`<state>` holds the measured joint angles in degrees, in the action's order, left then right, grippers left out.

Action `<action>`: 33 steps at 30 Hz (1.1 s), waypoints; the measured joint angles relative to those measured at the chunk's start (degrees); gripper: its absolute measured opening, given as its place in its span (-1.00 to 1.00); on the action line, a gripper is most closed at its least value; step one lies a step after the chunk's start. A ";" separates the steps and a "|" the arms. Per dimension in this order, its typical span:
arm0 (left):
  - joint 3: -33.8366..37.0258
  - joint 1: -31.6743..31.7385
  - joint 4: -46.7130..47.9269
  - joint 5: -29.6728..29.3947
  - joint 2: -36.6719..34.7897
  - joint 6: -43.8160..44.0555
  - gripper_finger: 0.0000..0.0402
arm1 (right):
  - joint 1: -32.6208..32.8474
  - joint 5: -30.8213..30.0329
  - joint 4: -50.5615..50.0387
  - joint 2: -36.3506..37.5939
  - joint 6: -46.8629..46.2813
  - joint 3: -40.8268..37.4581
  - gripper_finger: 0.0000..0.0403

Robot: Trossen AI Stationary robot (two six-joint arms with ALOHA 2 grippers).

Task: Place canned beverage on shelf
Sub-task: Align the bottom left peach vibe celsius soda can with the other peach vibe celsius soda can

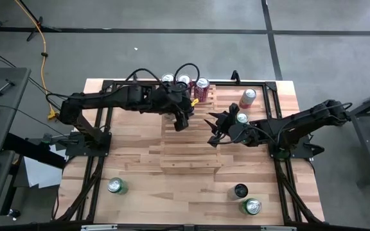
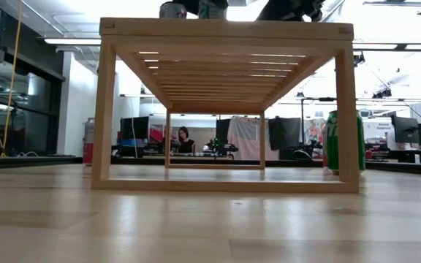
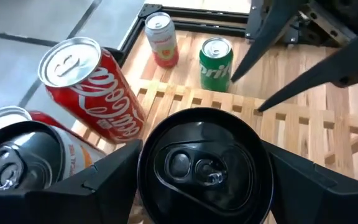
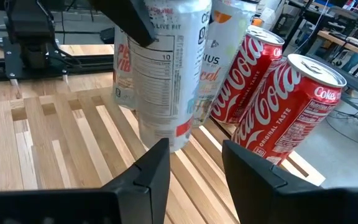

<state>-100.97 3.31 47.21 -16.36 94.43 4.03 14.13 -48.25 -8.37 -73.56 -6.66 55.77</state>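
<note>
You are holding black-topped can (image 3: 205, 165) in left tool (image 1: 180, 120), jaws clamped round it, over shelf (image 1: 188, 160) far edge beside three cans (image 1: 184, 82) already shelved. Release pending. Right tool (image 1: 216, 131) is hovering nearby, part-open, empty. Loose cans (image 1: 248, 97) remaining on desk (image 1: 140, 186).

From table height, the shelf (image 2: 225, 109) top cuts off both grippers and the cans there; a post half hides the green can (image 2: 330, 142).

One slatted shelf (image 1: 188, 151), nine cans, two arms
</note>
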 joint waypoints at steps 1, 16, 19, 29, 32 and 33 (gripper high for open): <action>-0.01 0.07 0.07 0.95 0.00 0.47 0.40 | 0.00 0.02 0.01 0.00 0.02 0.00 -0.35; -0.11 0.07 1.15 3.37 -0.11 1.40 0.40 | 0.00 0.20 0.01 -0.04 -0.42 0.00 -0.35; -0.11 0.07 1.19 3.35 -0.11 1.38 0.40 | 0.00 0.20 0.01 -0.04 -0.42 0.00 -0.35; -0.04 0.07 0.73 0.53 0.07 0.31 0.40 | 0.00 0.48 0.01 -0.04 -0.44 0.00 -0.35; -0.04 0.07 0.71 0.44 0.07 0.21 0.40 | 0.01 0.50 0.02 -0.04 -0.43 0.00 -0.35; -0.04 0.07 0.70 0.44 0.07 0.22 0.40 | 0.00 0.52 0.03 -0.04 -0.43 0.00 -0.35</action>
<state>-101.01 3.38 47.91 -15.92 94.50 4.25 14.13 -47.73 -8.34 -73.60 -7.09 55.77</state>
